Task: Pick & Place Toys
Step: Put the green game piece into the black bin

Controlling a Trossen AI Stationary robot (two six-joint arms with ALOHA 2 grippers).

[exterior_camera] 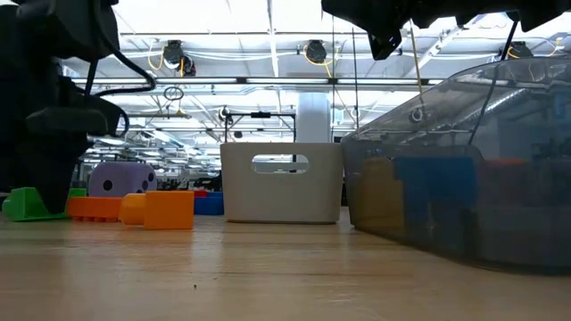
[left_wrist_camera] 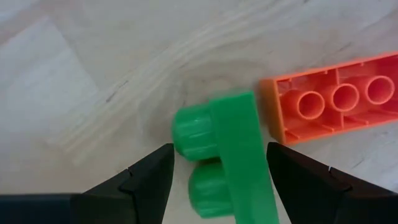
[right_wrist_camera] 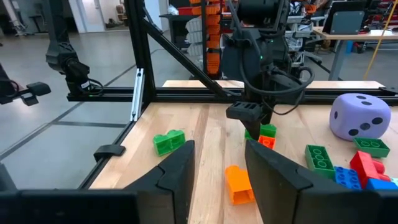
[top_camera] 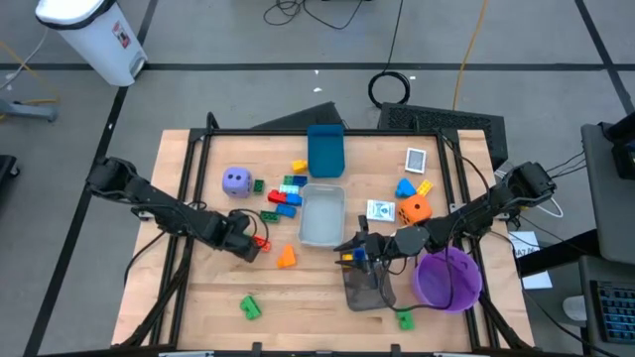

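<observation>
Between the fingers of the left gripper (left_wrist_camera: 214,180), near the table's left-centre, lies a small green brick (left_wrist_camera: 227,158) on its side, its two round studs showing; the fingers stand apart on either side of it, and no contact with it can be made out. Just beside the green brick rests an orange brick (left_wrist_camera: 333,99), hollow underside up with round tubes visible, cut off at the frame edge. From above, the left gripper (top_camera: 241,238) covers both pieces almost wholly, so only a speck of red-orange shows at its tip. Close by on the wooden table (top_camera: 298,297) sits an orange wedge-shaped piece (top_camera: 286,257), and a purple die (top_camera: 236,179) stands farther back near a cluster of red, blue, green and yellow bricks (top_camera: 286,193). An orange die (top_camera: 415,208) lies on the right side, beside a white card. Another green brick (top_camera: 249,307) lies alone toward the front. The right gripper (top_camera: 359,253) hovers over a dark grey tray (top_camera: 365,290) next to the purple bowl (top_camera: 448,280), its fingers partly spread with a blue and yellow brick (top_camera: 348,257) at its tip, though whether that is gripped is hard to make out.
</observation>
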